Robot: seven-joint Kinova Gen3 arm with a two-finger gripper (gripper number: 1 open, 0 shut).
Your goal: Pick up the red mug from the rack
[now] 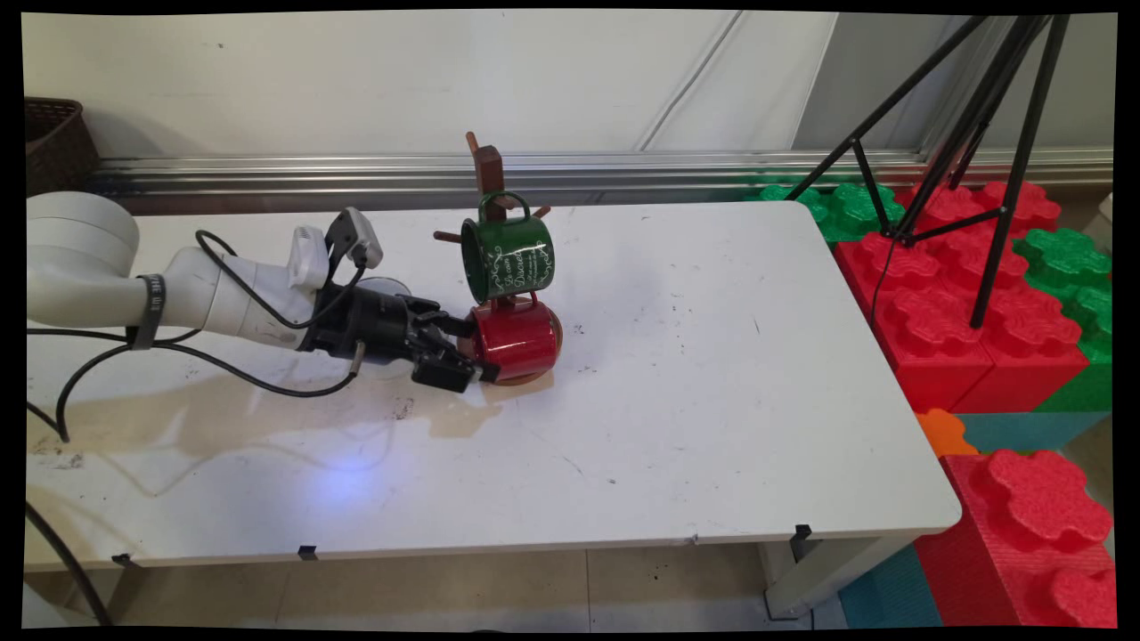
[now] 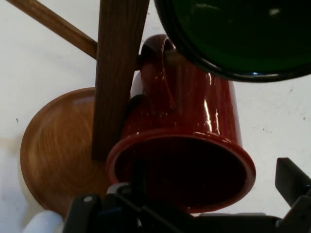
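The near part of the white desk point(image 1: 623, 463) is bare apart from scuffs and the trailing black cables point(image 1: 178, 356) of the arm. Further in, the arm reaches low across the desk from the left, and its gripper point(image 1: 470, 352) meets the open mouth of a red mug point(image 1: 521, 338) lying on its side.

In the hand view one finger point(image 2: 138, 179) reaches inside the mug's mouth and the other point(image 2: 291, 182) stands outside the rim on the far side, so the jaws straddle the rim wall. They are not pressed shut on it but merely set around it.

The red mug sits at the foot of a wooden mug stand point(image 1: 488, 174), over its round base point(image 2: 53, 145). Its handle point(image 2: 160, 53) is looped on a lower peg beside the upright post point(image 2: 116, 73), so it appears to be hanging on the stand rather than lifted clear.

Just above it a green mug point(image 1: 508, 254) with white lettering hangs from an upper peg, its rim close over the red one.

Beyond the desk are a metal rail along the wall, a wicker basket point(image 1: 53, 142) at the far left, black tripod legs point(image 1: 971, 125), and red and green foam blocks point(image 1: 962, 294) on the right.
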